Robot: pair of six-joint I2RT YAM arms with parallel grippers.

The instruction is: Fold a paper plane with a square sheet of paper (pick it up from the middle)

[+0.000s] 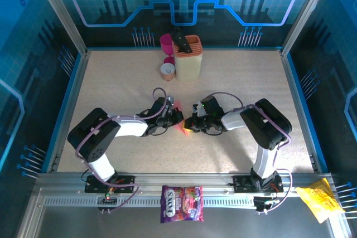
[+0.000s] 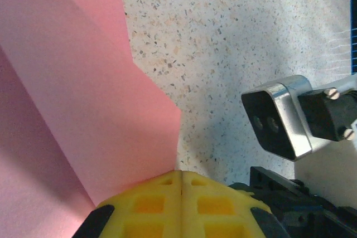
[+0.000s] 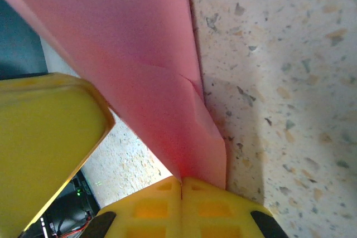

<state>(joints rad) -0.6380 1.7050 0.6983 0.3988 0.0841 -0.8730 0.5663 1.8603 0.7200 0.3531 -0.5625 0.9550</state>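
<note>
The salmon-pink sheet of paper [image 1: 182, 126] is folded and creased, and hangs between both grippers at the table's middle. My left gripper [image 1: 177, 117] is shut on one edge of it; in the left wrist view the yellow fingertips [image 2: 167, 185] meet on the pink sheet [image 2: 83, 98]. My right gripper [image 1: 191, 124] is shut on the opposite side, and its closed yellow fingertips [image 3: 201, 190] pinch a narrow folded corner of the sheet [image 3: 150, 71]. The left gripper's yellow finger [image 3: 44, 137] shows close beside the paper. The two grippers nearly touch.
At the back centre stand a magenta cup [image 1: 165, 42], a cream holder with an orange top [image 1: 188, 57] and a small brown cup [image 1: 167, 71]. A purple candy bag [image 1: 182, 203] and a yellow packet [image 1: 319, 200] lie on the front rail. Blue walls enclose the speckled table [image 1: 111, 87].
</note>
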